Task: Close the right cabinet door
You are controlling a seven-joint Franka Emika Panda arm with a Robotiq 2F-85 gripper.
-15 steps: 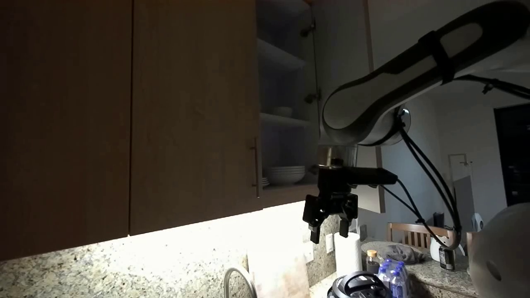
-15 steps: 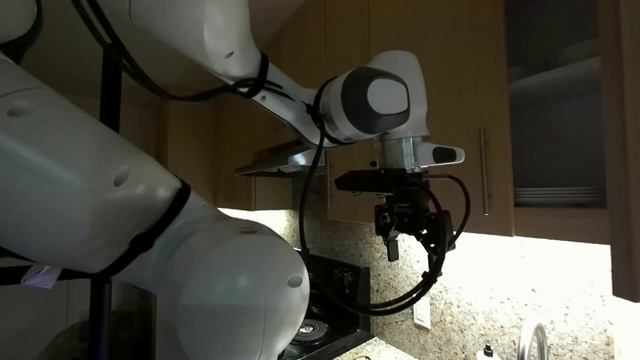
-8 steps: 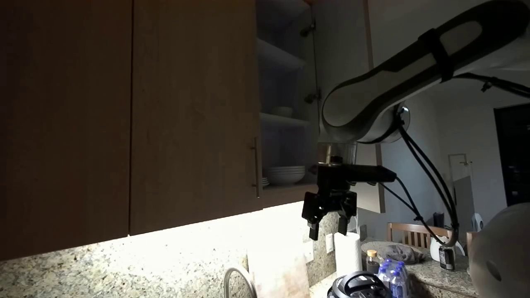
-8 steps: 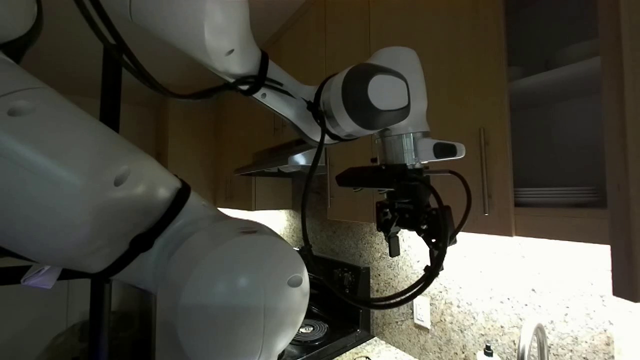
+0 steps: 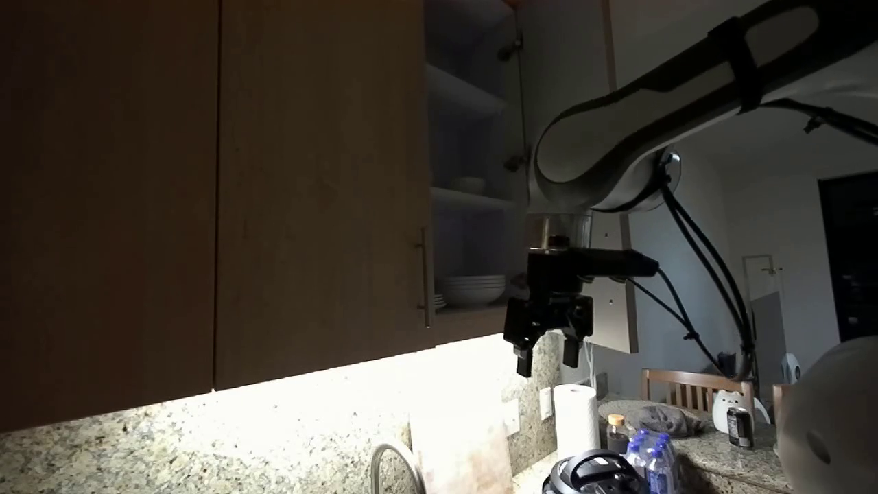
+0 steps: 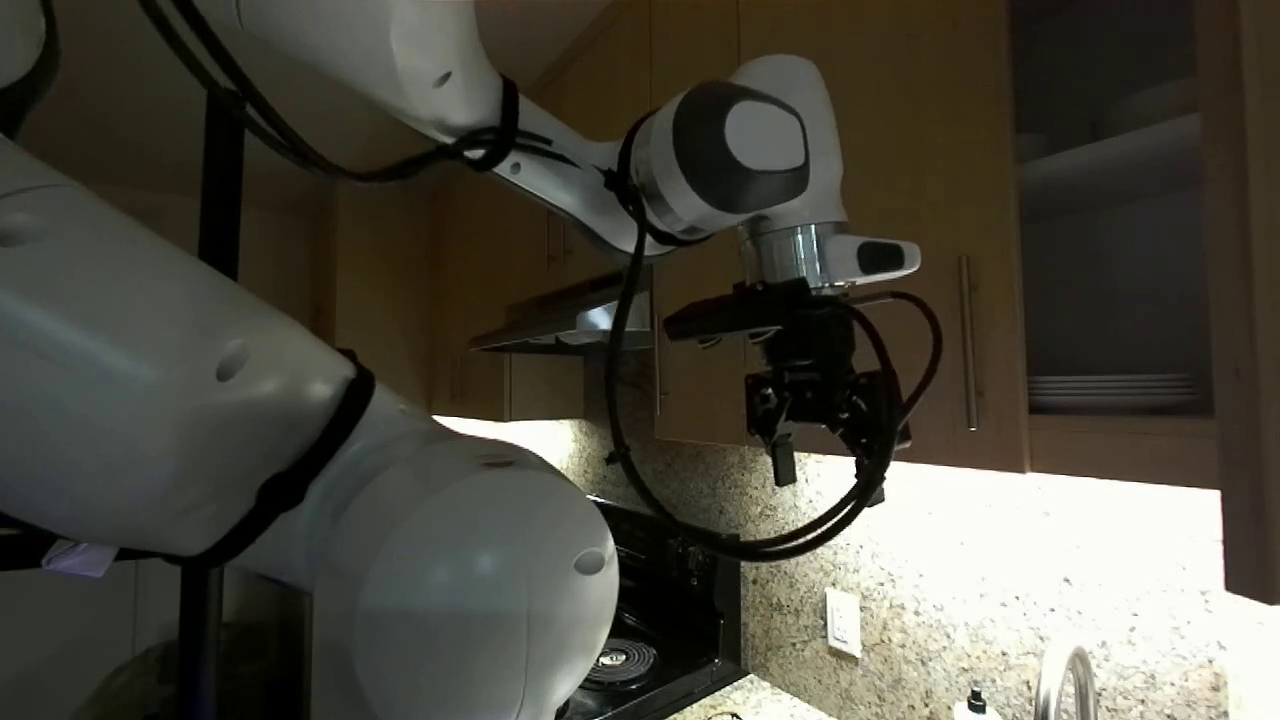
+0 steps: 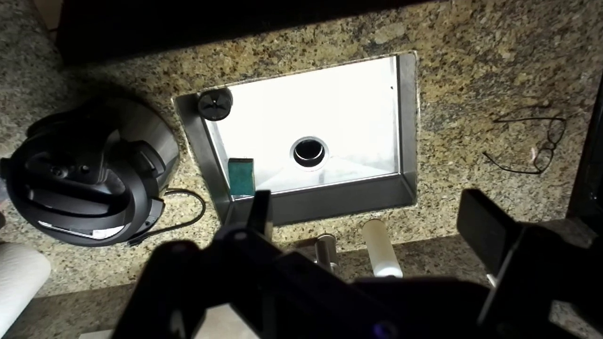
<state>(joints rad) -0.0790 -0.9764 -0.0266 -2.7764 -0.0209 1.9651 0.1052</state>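
Note:
The right cabinet door (image 5: 573,58) stands open, swung outward, with its pale inner face showing. Its lower part (image 5: 610,315) shows behind the arm; its bar handle is hidden. At the right edge of an exterior view it shows as a brown panel (image 6: 1250,400). The wider wooden door (image 5: 322,171) with its bar handle is closed; it also shows in an exterior view (image 6: 900,150). My gripper (image 5: 547,358) points down, open and empty, with its fingertips just below cabinet-bottom height. It also shows in an exterior view (image 6: 828,478). In the wrist view the fingers (image 7: 366,202) are wide apart. The door is out of the wrist view.
White bowls (image 5: 473,289) sit inside the open cabinet. Below the gripper are the sink (image 7: 410,132), a faucet (image 7: 326,249), a soap bottle (image 7: 381,247), a black cooker (image 7: 85,188) and glasses (image 7: 549,146). A paper towel roll (image 5: 576,418) stands on the counter.
My arm and gripper have risen, mostly in the last half second. The gripper stays open. The cabinet doors have not moved.

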